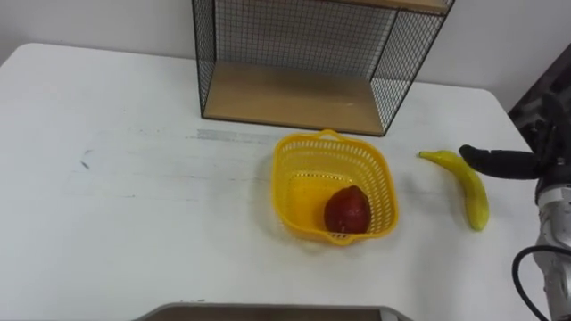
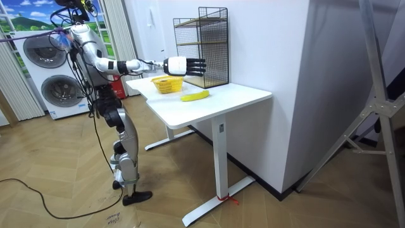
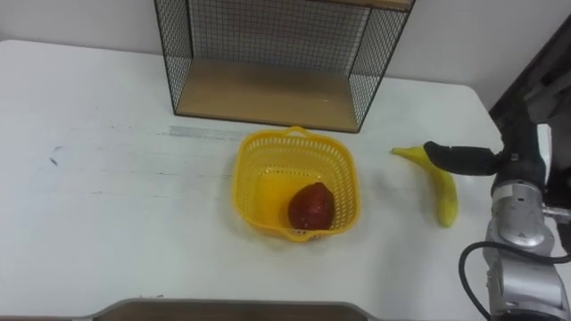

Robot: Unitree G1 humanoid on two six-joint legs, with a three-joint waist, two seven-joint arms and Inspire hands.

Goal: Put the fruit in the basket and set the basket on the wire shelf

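Your right hand (image 2: 184, 65) is stretched over the banana (image 1: 474, 191), fingers straight and released, grasping nothing. The banana lies on the white surface (image 1: 134, 196), right of the yellow basket (image 1: 285, 178). The basket holds a red fruit (image 1: 347, 211). The wire shelf (image 1: 285, 94) stands just behind the basket.

The right hand (image 3: 464, 159) had black fingers and a white back. Its wrist was a silver-grey cylinder trailing a looped black cable. Silver-grey limbs showed dark joints.
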